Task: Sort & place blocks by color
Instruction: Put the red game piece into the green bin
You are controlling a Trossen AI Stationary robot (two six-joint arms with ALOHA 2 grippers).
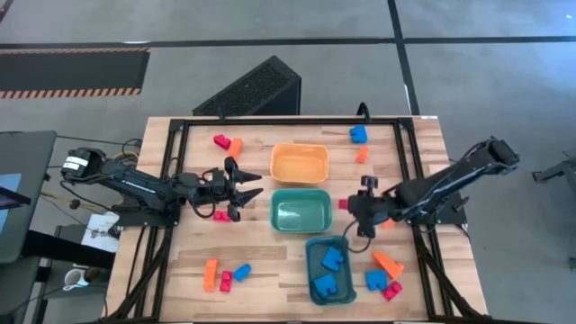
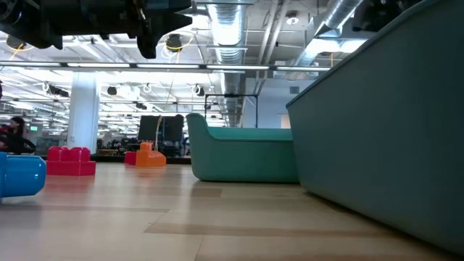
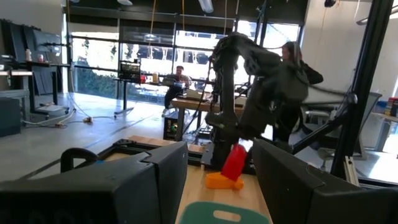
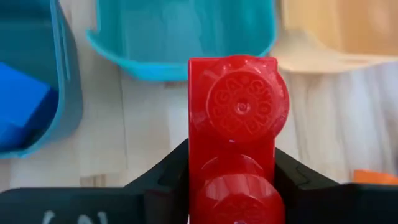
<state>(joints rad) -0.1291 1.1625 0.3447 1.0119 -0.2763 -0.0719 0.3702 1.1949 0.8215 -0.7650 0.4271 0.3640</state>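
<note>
Carrying a red studded plastic block clenched in its fingers, the right gripper hovers at three o'clock of the empty teal plastic bin; next, release there. Left gripper waits, fingers spread.

A red studded block sits clamped between the right gripper's dark fingers. Beyond it — a teal bin at twelve o'clock, an orange bin at two (partly cropped), and a darker teal bin holding a blue block at ten.
</note>
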